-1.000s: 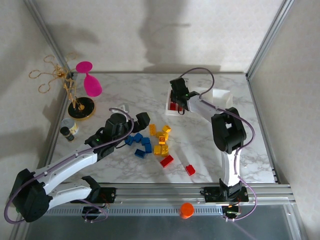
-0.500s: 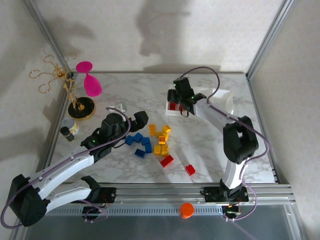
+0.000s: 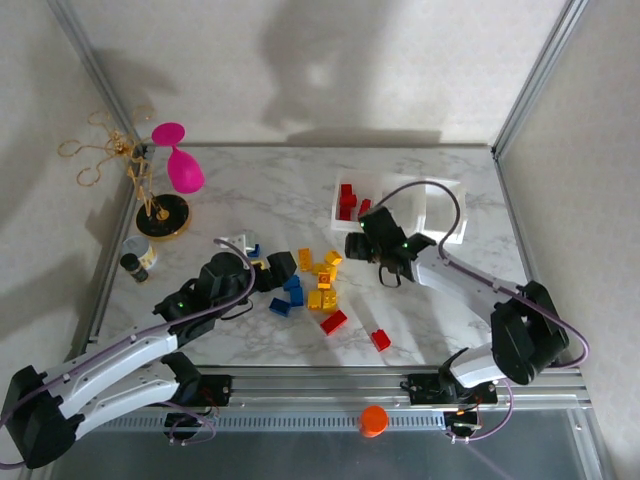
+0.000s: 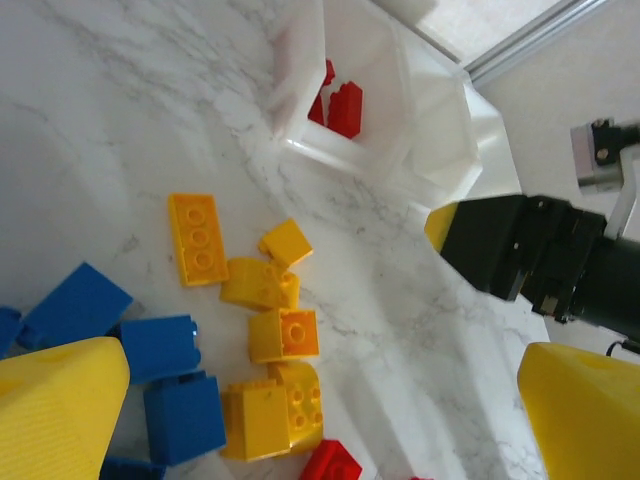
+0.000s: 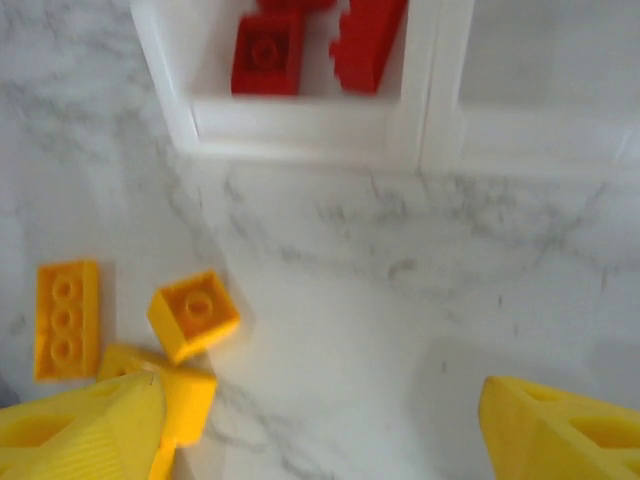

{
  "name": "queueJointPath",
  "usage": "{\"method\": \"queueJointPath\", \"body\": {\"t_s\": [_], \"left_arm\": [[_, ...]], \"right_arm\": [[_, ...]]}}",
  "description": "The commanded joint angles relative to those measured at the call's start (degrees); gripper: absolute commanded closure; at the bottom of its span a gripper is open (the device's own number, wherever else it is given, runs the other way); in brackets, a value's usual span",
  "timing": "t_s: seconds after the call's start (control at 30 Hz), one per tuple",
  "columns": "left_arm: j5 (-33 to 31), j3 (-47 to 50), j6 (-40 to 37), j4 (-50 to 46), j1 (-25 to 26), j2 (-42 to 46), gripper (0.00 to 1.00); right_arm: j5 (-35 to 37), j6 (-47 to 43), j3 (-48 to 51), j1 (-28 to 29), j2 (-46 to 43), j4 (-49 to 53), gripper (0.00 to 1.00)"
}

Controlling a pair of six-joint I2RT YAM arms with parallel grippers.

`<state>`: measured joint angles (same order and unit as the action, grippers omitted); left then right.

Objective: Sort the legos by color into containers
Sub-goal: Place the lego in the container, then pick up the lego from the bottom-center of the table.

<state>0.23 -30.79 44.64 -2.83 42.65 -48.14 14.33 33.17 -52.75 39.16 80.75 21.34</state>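
Observation:
The containers (image 3: 442, 212) stand at the back right as one white-rimmed tray; the left bin holds red legos (image 3: 347, 200), seen again as red legos (image 5: 265, 50) behind the rim (image 5: 300, 130). Yellow legos (image 3: 321, 280), blue legos (image 3: 290, 295) and two red legos (image 3: 334, 321) lie loose mid-table. My right gripper (image 3: 358, 244) hovers open and empty between the tray and the yellow pile, a yellow lego (image 5: 193, 314) ahead of its fingers (image 5: 560, 430). My left gripper (image 3: 283, 268) is open over the blue legos (image 4: 160, 345) and yellow legos (image 4: 284, 334).
A pink ornament (image 3: 178, 160), a gold wire stand (image 3: 150, 205) and a black-capped jar (image 3: 138, 258) crowd the left edge. An aluminium rail (image 3: 400, 378) runs along the front, with an orange knob (image 3: 373, 420) below it. The right gripper body (image 4: 530, 255) shows dark at right.
The right gripper opened, left a red lego in the left bin and drew back toward the yellow pile. The left gripper shifted nearer, over the blue legos.

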Motion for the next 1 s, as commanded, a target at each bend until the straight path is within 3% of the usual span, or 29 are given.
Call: {"method": "queueJointPath", "body": {"t_s": [0.0,0.4,0.77,0.97], "left_arm": [[-0.7,2.5,3.8,-0.3,2.2,2.5,0.00],[-5.1,5.9,9.0,0.8,9.4,4.4,0.00],[-8.0,4.3,8.5,1.3,13.1,-0.5,0.00],[-8.8,4.3,8.2,1.1,13.4,-0.6,0.00]], "right_arm": [[0.4,6.2,4.5,3.5,-3.3,3.7,0.17],[0.1,20.1,15.6,11.2,-6.8,9.2,0.12],[-5.0,25.1,20.9,19.1,-8.4,8.1,0.23],[-2.4,29.1,19.8,23.2,-6.5,12.8,0.33]]}}
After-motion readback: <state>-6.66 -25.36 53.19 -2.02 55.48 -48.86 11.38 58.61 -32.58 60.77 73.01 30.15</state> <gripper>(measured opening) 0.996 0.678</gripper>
